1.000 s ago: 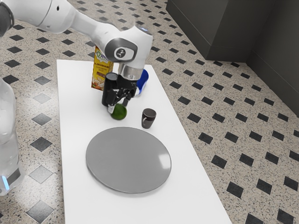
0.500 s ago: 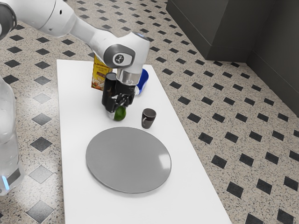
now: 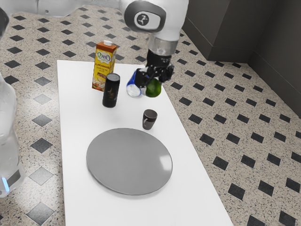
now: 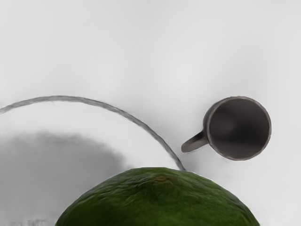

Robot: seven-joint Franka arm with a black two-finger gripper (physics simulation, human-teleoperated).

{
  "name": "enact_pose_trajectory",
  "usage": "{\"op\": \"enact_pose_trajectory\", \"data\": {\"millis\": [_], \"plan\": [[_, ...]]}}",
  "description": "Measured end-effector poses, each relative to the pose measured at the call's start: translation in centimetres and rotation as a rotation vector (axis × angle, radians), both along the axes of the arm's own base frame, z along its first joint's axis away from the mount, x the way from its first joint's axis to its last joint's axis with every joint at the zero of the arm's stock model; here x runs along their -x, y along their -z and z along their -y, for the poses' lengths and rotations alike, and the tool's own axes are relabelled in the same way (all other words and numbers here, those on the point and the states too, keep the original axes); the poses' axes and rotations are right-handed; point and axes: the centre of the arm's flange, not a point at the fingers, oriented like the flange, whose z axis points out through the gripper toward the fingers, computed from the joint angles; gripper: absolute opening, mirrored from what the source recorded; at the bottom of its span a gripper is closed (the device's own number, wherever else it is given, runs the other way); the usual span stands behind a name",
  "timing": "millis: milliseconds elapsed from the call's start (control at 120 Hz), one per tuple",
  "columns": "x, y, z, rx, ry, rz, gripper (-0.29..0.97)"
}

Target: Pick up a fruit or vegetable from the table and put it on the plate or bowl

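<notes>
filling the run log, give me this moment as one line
phase: carry | jaws: shut on fruit, above table | plate: bare | mug: upright beside plate

A white table (image 3: 75,117) runs from the upper left of the frame down to the bottom centre. On it lie a grey plate (image 3: 129,161) at lower centre and a dark mug (image 3: 150,119) just above the plate's right side. Further up are a black can (image 3: 111,90), a carton (image 3: 104,65) and a blue-and-white item (image 3: 134,87).
</notes>
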Motion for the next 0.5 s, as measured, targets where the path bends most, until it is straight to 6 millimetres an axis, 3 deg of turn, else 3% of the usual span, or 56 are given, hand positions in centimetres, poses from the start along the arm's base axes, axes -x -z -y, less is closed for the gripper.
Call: {"op": "enact_pose_trajectory", "data": {"millis": [92, 250, 433, 500], "plan": [[1.6, 2.5, 5.2, 0.002, 0.067, -0.092, 0.36], [4.4, 7.9, 9.7, 0.017, 0.096, -0.253, 0.35], [4.6, 10.0, 9.3, 0.039, 0.039, -0.310, 0.35], [4.5, 10.3, 9.2, 0.038, 0.028, -0.316, 0.47]]}}
